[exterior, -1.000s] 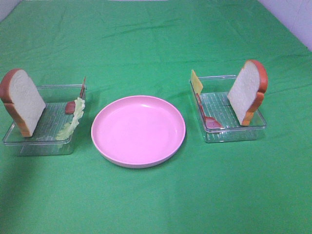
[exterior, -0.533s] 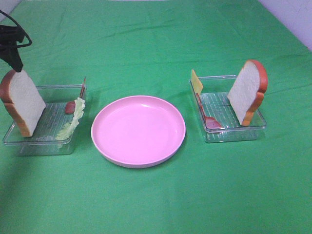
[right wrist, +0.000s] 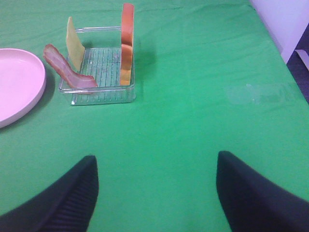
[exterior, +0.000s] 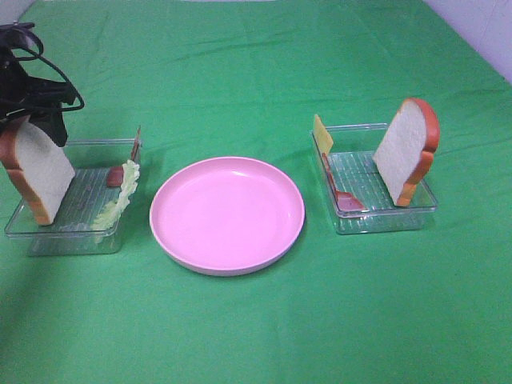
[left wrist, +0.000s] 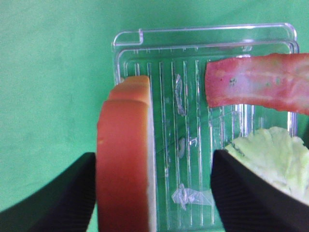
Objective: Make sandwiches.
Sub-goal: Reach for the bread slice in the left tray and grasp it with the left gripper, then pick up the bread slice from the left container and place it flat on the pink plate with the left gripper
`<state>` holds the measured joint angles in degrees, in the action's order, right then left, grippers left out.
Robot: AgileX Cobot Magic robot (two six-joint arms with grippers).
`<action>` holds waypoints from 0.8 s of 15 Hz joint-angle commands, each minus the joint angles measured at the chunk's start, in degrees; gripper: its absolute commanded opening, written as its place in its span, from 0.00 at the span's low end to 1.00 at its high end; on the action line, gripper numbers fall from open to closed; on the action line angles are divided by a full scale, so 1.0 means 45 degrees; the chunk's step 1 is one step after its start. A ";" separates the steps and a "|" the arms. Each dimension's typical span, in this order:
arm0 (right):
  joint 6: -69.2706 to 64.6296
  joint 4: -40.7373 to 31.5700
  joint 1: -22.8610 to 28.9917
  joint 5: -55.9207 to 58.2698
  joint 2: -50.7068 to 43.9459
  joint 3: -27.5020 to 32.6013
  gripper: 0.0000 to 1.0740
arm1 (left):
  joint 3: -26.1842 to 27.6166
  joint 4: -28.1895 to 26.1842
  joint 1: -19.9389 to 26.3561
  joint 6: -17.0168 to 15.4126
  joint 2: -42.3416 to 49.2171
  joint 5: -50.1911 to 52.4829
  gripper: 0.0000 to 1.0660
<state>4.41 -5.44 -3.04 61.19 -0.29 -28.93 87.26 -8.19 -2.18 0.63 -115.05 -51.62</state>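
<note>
Over the left tray [exterior: 72, 234], the left end effector [left wrist: 153, 193] has fingers [left wrist: 251, 193] spread wide, with the bread slice [left wrist: 123, 159] between them. Bacon [left wrist: 256, 82] and lettuce [left wrist: 270, 154] fill the tray's other side. Bare tabletop [exterior: 256, 336] lies all around the pink plate [exterior: 227, 214], with room to pass.

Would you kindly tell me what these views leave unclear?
- Exterior high: fingertips of the left end effector are partly hidden by the left bread slice; contact unclear.
- Left wrist: frame edges cut off that slice's base and the bacon strip; a finger covers part of the lettuce.
- Exterior high: the right end effector is out of frame.
</note>
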 commanded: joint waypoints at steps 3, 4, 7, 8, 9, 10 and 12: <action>-0.0064 0.0051 -0.0051 -0.0127 -0.0102 -0.0013 0.62 | 0.0089 0.0038 -0.0089 -0.0025 0.0000 0.0076 0.22; -0.0064 0.0051 -0.0051 -0.0127 -0.0102 -0.0013 0.62 | 0.0089 0.0038 -0.0089 -0.0025 0.0000 0.0076 0.13; -0.0064 0.0051 -0.0051 -0.0127 -0.0102 -0.0013 0.62 | 0.0229 0.0025 -0.0089 -0.0025 0.0013 -0.0458 0.00; -0.0064 0.0051 -0.0051 -0.0127 -0.0102 -0.0013 0.62 | 0.0497 0.0013 -0.0089 -0.0025 0.0038 -0.0980 0.00; -0.0064 0.0051 -0.0051 -0.0127 -0.0102 -0.0013 0.62 | 0.0802 0.0013 -0.0089 -0.0025 0.0115 -0.1426 0.00; -0.0064 0.0051 -0.0051 -0.0127 -0.0102 -0.0013 0.62 | 0.1235 0.0025 -0.0089 0.0013 0.0318 -0.1897 0.00; -0.0064 0.0051 -0.0051 -0.0127 -0.0102 -0.0013 0.62 | 0.2050 0.0076 -0.0089 0.0025 0.0955 -0.2508 0.00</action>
<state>4.41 -5.44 -3.04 61.19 -0.29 -28.93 95.74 -7.91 -2.35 0.63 -111.84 -61.82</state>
